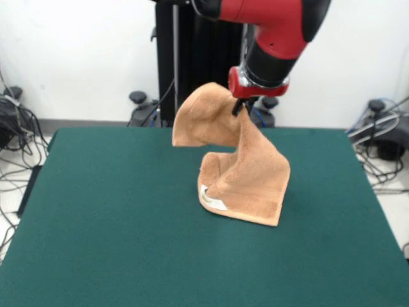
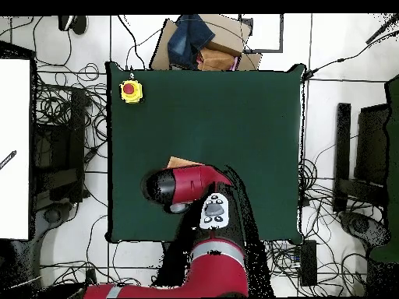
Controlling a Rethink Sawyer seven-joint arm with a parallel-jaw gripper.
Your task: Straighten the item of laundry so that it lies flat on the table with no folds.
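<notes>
The tan-orange towel hangs from my gripper, which is shut on its upper part above the middle of the dark green table. The towel's top flops over to the left in a loose fold. Its lower edge rests on the table, with the small white label at the lower left corner. In the overhead view the arm covers most of the towel; only a small tan strip shows beside it.
A yellow box with a red button sits near one corner of the table in the overhead view. Cables and equipment lie on the floor around the table. Cardboard and cloth lie beyond the table's far edge.
</notes>
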